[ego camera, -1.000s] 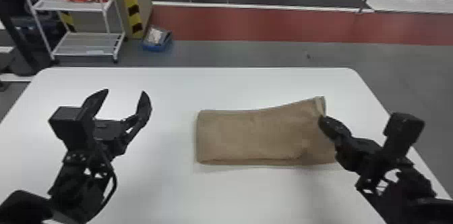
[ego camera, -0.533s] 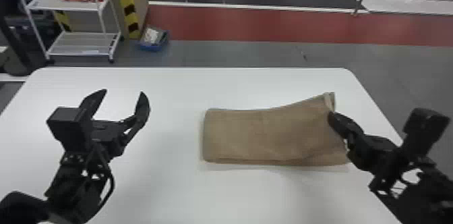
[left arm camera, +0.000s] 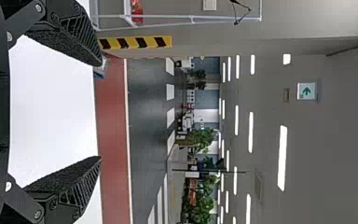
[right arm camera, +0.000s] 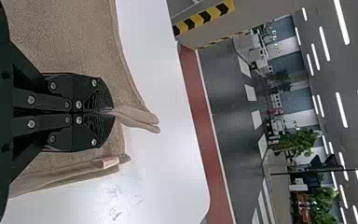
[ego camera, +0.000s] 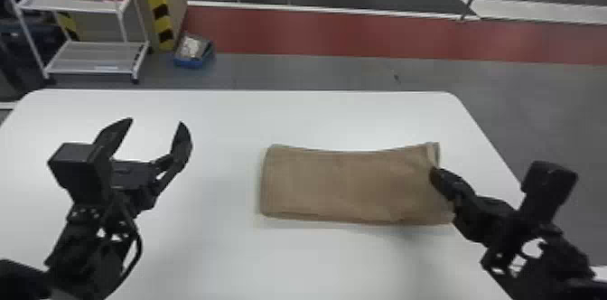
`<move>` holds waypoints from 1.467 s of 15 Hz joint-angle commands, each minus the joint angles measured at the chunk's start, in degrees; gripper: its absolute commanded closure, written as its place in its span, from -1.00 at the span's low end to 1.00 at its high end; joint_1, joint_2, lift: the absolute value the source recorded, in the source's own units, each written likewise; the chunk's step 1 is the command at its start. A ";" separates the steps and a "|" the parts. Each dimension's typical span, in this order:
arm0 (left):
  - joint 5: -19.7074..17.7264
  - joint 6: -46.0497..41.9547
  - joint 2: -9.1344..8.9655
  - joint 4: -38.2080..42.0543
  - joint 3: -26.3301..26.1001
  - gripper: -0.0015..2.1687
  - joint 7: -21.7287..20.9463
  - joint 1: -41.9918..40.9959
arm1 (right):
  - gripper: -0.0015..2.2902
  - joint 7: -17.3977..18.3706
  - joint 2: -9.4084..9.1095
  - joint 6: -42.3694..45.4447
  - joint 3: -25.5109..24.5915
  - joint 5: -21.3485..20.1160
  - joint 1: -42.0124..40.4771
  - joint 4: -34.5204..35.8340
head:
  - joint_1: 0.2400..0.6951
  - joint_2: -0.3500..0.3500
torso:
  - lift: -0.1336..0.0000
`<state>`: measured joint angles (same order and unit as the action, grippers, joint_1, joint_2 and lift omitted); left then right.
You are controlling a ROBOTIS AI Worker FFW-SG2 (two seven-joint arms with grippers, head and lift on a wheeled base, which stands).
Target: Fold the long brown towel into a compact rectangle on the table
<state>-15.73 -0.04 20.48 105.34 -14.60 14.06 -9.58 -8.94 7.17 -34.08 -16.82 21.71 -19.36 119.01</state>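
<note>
In the head view the brown towel [ego camera: 347, 186] lies folded as a wide rectangle right of the table's middle, its far right corner raised a little. My right gripper [ego camera: 436, 177] is at the towel's right edge. In the right wrist view that gripper [right arm camera: 107, 112] is shut on a pinch of the towel [right arm camera: 65, 37], and a folded corner sticks out past the fingertips. My left gripper [ego camera: 156, 123] stands open above the left part of the table, apart from the towel. In the left wrist view the left gripper [left arm camera: 100, 111] has nothing between its fingers.
The white table [ego camera: 217, 249] extends around the towel, its right edge close to the right arm. Beyond the far edge stand a white shelf rack [ego camera: 97, 57] and a blue box [ego camera: 192, 57] on the floor.
The right gripper has shifted slightly right in the view, away from the left arm, and the towel has slid right with it. The left arm has hardly moved.
</note>
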 commanded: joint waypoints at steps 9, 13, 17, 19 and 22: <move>0.44 0.18 0.53 0.21 -0.43 -0.81 0.00 -0.70 | 0.27 -0.81 0.04 2.65 -2.60 -2.64 -0.68 -4.05 | 1.00 -0.52 | -0.84; 0.44 0.35 0.53 0.21 -0.17 -0.81 0.00 -0.61 | 0.27 -0.99 0.12 3.36 -3.30 -1.67 -0.68 -0.27 | 1.00 -0.52 | -0.84; 0.44 0.35 0.53 0.21 0.01 -0.81 -0.09 -0.61 | 0.27 -1.52 -0.05 2.30 -7.26 0.97 -2.44 3.33 | 1.00 -0.52 | -0.84; 0.44 0.35 0.53 -0.14 0.01 -0.81 -0.35 -0.44 | 0.27 -1.60 0.39 1.95 -6.38 -0.35 -1.12 -1.07 | 1.00 -0.55 | -0.84; 0.53 0.53 0.53 -0.23 -0.26 -0.81 -0.35 -0.35 | 0.27 -1.60 0.39 3.00 -4.62 -3.34 0.90 -6.69 | 1.00 -0.58 | -0.84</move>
<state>-15.23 0.34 20.90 105.15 -14.80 13.70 -9.96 -10.55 7.57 -31.72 -22.04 19.76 -19.37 114.75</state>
